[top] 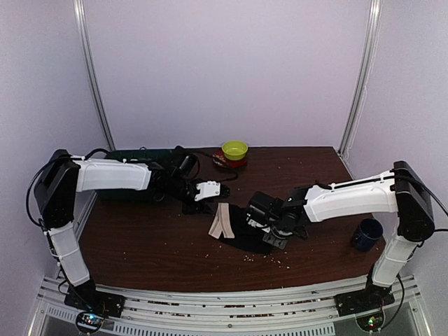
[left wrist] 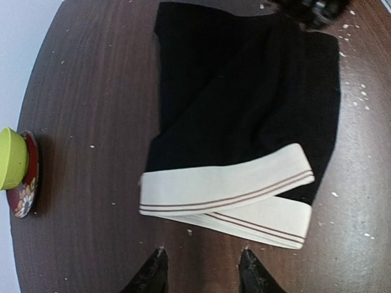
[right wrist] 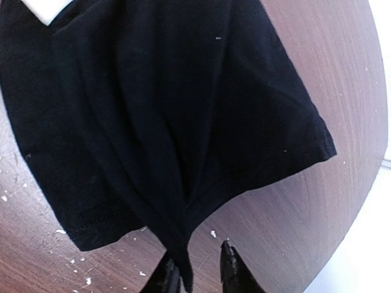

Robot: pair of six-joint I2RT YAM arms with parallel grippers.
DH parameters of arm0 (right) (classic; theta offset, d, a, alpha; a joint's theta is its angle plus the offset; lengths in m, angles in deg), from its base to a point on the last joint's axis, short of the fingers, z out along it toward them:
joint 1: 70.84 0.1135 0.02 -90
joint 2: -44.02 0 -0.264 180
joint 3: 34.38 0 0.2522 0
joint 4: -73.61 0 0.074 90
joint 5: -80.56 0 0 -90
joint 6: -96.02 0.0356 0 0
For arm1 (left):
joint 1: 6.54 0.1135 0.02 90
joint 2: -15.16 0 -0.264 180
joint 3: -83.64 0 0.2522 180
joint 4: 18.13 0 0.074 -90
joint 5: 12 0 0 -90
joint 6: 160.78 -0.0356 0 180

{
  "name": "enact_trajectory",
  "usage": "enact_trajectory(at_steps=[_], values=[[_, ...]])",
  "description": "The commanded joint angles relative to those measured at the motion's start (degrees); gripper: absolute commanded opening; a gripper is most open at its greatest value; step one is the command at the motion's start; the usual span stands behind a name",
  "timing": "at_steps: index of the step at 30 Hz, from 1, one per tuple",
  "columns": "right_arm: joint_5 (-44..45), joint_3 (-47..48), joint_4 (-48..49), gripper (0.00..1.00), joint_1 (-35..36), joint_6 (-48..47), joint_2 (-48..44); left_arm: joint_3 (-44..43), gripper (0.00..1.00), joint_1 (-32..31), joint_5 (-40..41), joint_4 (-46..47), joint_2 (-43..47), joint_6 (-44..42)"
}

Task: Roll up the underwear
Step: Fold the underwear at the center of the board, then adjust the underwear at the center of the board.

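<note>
While both arms are reaching in over the brown table (top: 140, 245), the underwear (top: 241, 227) is lying spread near its middle, black cloth with a white waistband (left wrist: 226, 189) doubled over on the left arm's side. The left gripper (left wrist: 203, 262) is hovering just short of that waistband, fingers standing apart, gripping nothing. The right gripper (right wrist: 197, 264) is sitting at the opposite hem, jaws partly parted; a peak of black fabric is poking between them, touching 1 finger, with a gap beside the other, so nothing is being clamped. A green bowl (top: 234, 149) is sitting at the far edge, and a blue mug (top: 367, 233) is standing by the right arm.
</note>
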Motion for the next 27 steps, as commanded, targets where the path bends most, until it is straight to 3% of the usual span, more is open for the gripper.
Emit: enact_trajectory(at_steps=[1,6,9,12,19,27], values=[[4.07,-0.90,0.47,0.27,0.28,1.05,-2.53,8.98,0.42,-1.11,-5.87,7.38,5.94,-2.07],[-1.16,-2.59,4.60,0.39,0.26,0.85,-7.54,15.47,0.40,-4.76,-5.29,11.22,9.67,-8.58],[-7.89,-6.08,8.77,0.52,0.01,1.17,-12.68,16.81,0.39,-6.66,-3.62,12.55,9.80,-10.70],[-10.75,-9.04,12.20,0.57,-0.83,2.21,-17.76,16.01,0.38,-8.54,-1.64,12.30,7.91,-11.23],[-11.77,-15.01,23.42,0.60,-4.46,5.36,-28.22,14.87,0.30,-13.58,7.34,16.06,2.99,-9.90],[-10.38,-19.32,28.08,0.59,-5.54,5.64,-28.77,12.31,0.31,-14.05,11.93,17.60,-0.49,-8.51]])
